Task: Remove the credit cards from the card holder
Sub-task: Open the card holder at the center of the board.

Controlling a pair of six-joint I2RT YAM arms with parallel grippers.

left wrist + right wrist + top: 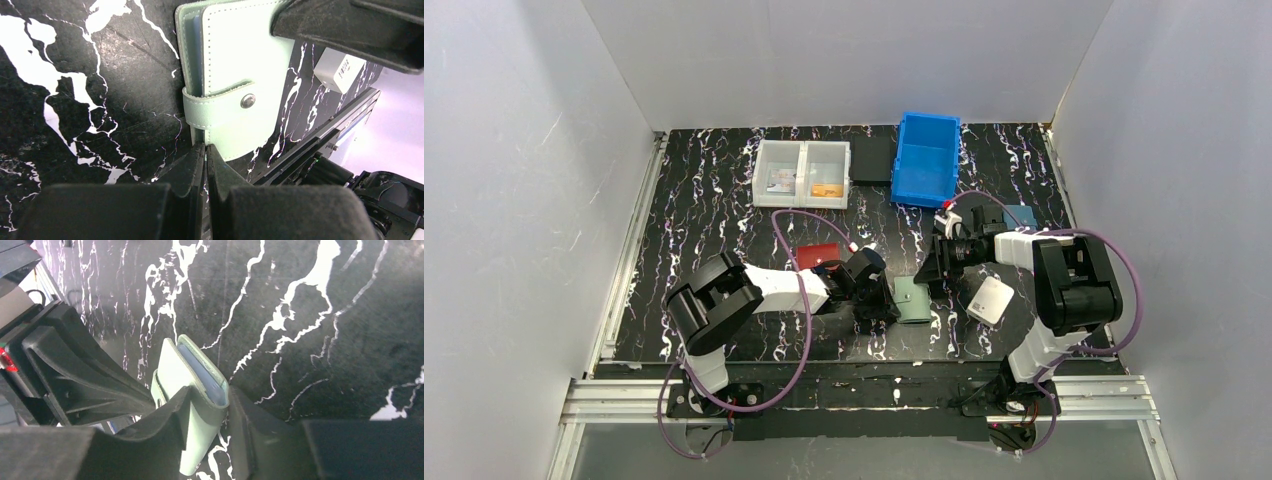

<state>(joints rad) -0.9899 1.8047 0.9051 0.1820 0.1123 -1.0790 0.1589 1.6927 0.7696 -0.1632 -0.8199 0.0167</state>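
The sage-green card holder (913,299) lies closed on the marbled table between the two arms, its snap tab (235,96) fastened. Of the credit cards only a light blue edge (202,372) shows between the covers. My left gripper (205,148) is shut, its tips against the holder's near edge by the tab, with nothing seen between them. My right gripper (210,392) straddles the holder's far end. One finger (165,425) presses on the cover and the other sits against the folded edge. In the top view the left gripper (879,300) and the right gripper (929,275) meet at the holder.
A red wallet (817,254) lies behind the left arm and a white box (991,299) just right of the holder. At the back stand a clear divided box (803,172), a black pad (872,160) and a blue bin (927,158).
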